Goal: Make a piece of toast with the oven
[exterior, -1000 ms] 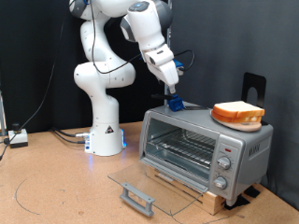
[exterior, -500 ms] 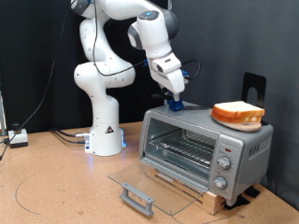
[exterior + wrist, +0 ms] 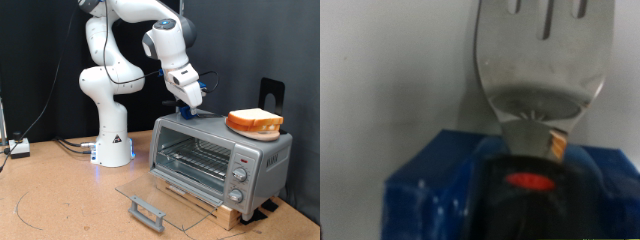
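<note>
Exterior view: door flat open, the oven (image 3: 220, 160) runs lengthwise across frame. Gripper (image 3: 194, 106) hovers over its top near the left end, whether clenched or released I can't tell. Toast (image 3: 254, 121) lies flat on the roof's right, well clear. Wrist view: a metal spatula blade (image 3: 542, 60) fills the frame, blurred.

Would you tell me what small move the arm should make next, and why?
Probably ease the gripper down onto the spatula's handle: the spatula blade fills the wrist view, and the bread slice sits there atop the oven, whose door lies open.
</note>
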